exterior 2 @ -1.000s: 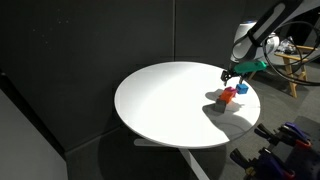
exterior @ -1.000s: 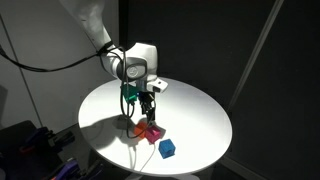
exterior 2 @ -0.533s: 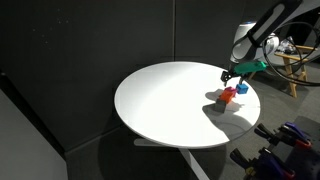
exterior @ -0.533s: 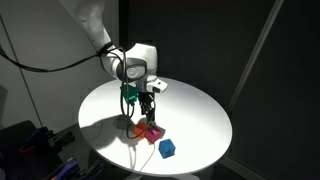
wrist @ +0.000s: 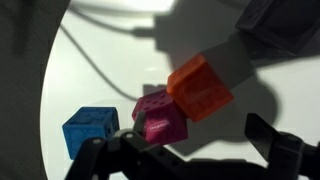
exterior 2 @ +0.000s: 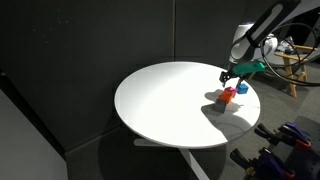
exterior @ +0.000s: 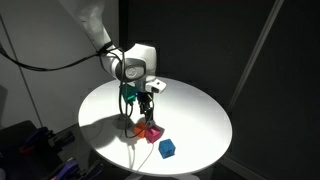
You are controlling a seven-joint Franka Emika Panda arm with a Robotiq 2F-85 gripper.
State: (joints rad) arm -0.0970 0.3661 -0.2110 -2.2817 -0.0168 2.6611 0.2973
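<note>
My gripper hangs open and empty just above a small cluster of cubes near the edge of the round white table. In the wrist view an orange-red cube leans on a magenta cube, and both lie close to my open fingers, the magenta one by one fingertip. A blue cube sits apart to the side. In both exterior views the red cube and the blue cube show under and beside the gripper.
The table stands on a pedestal among dark curtains. The cubes lie close to the table's rim. Dark gear with coloured parts sits on the floor beside the table, and a chair-like frame stands behind the arm.
</note>
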